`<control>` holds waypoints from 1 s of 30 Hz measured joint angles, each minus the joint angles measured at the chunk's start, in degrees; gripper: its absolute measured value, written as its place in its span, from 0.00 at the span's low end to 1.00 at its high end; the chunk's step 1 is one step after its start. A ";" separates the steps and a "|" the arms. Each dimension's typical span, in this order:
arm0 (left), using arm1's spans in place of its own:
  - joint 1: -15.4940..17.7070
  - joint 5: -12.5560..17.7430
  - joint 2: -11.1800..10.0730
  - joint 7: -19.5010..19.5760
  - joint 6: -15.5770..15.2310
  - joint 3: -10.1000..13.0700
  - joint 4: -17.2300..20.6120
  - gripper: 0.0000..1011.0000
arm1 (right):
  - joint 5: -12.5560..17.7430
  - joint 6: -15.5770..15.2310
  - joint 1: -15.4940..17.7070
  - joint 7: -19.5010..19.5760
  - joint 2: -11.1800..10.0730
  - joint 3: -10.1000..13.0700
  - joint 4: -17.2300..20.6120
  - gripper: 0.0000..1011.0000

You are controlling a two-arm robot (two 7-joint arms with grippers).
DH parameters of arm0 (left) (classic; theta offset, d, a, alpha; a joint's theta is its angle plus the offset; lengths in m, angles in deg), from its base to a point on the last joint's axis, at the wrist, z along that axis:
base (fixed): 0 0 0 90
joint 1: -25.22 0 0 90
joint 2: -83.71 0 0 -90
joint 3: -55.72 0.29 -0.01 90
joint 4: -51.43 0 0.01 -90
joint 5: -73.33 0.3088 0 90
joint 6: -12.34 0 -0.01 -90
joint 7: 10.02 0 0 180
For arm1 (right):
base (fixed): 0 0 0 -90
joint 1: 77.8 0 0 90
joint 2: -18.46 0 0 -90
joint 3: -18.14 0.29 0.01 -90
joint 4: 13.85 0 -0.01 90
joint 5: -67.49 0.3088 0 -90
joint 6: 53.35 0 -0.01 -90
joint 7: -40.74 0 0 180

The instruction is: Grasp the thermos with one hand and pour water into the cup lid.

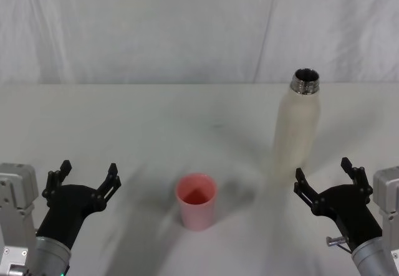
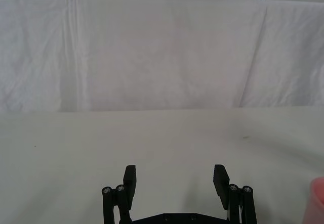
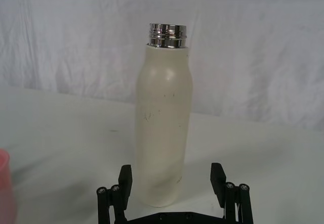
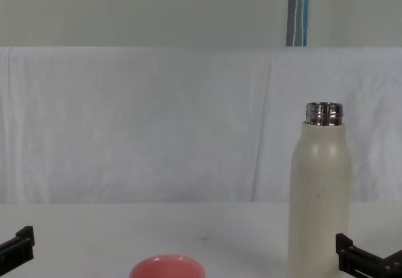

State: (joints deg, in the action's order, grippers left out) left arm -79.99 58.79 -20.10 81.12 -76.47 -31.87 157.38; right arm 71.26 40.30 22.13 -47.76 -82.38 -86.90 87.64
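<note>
thermos [image 1: 298, 133] standing upright, uncapped, on desk [image 1: 143, 120], right of cup lid [image 1: 197, 200] | right end effector [image 1: 324, 177] hovering spread just before it (approach step) | next: advancing, closing | left end effector [image 1: 86, 174] idling spread

So there's a tall cream-white cylindrical thermos [image 1: 297, 129] with rounded shoulders, faint dark speckles and a shiny threaded steel neck, standing upright on the right side of the white surface [image 1: 124, 120], mouth open with no cap on. The small round salmon-pink cup lid [image 1: 197, 200] sits upright nearer the middle, open side up, closer to the robot and well apart from the thermos. The black two-finger right hand [image 1: 324, 177] is spread open just in front of the thermos, not touching it.
</note>
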 joint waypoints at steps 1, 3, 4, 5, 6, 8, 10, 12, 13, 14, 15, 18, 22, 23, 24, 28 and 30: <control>0.00 0.00 0.00 0.00 0.00 0.00 0.00 0.99 | 0.00 0.00 0.00 0.00 0.00 0.00 0.00 0.99; 0.00 0.00 0.00 0.00 0.00 0.00 0.00 0.99 | 0.00 0.00 0.00 0.00 0.00 0.00 0.00 0.99; 0.00 0.00 0.00 0.00 0.00 0.00 0.00 0.99 | 0.00 0.00 0.00 0.00 0.00 0.00 0.00 0.99; 0.00 0.00 0.00 0.00 0.00 0.00 0.00 0.99 | 0.00 0.00 0.00 0.00 0.00 0.00 0.00 0.99; 0.00 0.00 0.00 0.00 0.00 0.00 0.00 0.99 | 0.00 0.00 0.00 0.00 0.00 0.00 0.00 0.99; 0.00 0.00 0.00 0.00 0.00 0.00 0.00 0.99 | 0.00 0.00 0.00 0.00 0.00 0.00 0.00 0.99; 0.00 0.00 0.00 0.00 0.00 0.00 0.00 0.99 | 0.00 0.00 0.00 0.00 0.00 0.00 0.00 0.99; 0.00 0.00 0.00 0.00 0.00 0.01 0.00 0.99 | 0.00 0.00 0.00 0.00 0.00 0.00 0.00 0.99; 0.00 0.00 0.00 0.00 0.00 0.01 0.00 0.99 | 0.00 0.00 0.00 0.00 0.00 0.00 0.00 0.99; 0.00 0.00 0.00 0.00 0.00 0.01 0.00 0.99 | 0.00 0.00 0.00 0.00 0.00 0.00 0.00 0.99; 0.00 0.00 0.00 0.00 0.00 0.00 0.00 0.99 | 0.00 0.00 0.00 0.00 0.00 0.00 0.00 0.99; 0.00 0.00 0.00 0.00 0.00 0.00 0.00 0.99 | 0.00 0.00 0.00 0.00 0.00 0.00 0.00 0.99; 0.00 0.00 0.00 0.00 0.00 0.00 0.00 0.99 | 0.00 0.00 0.00 0.00 0.00 0.00 0.00 0.99; 0.00 0.00 0.00 0.00 0.00 0.01 0.00 0.99 | 0.00 0.00 0.00 0.00 0.00 0.00 0.00 0.99; 0.00 0.00 0.00 0.00 0.00 0.00 0.00 0.99 | 0.00 0.00 0.00 0.00 0.00 0.00 0.00 0.99; 0.00 0.00 0.00 0.00 0.00 0.00 0.00 0.99 | 0.00 0.00 0.00 0.00 0.00 0.00 0.00 0.99; 0.00 0.00 0.00 0.00 0.00 0.00 0.00 0.99 | 0.00 0.00 0.00 0.00 0.00 0.00 0.00 0.99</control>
State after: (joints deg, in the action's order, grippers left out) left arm -79.99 58.79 -20.09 81.12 -76.47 -31.86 157.38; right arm 71.26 40.30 22.13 -47.76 -82.38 -86.90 87.64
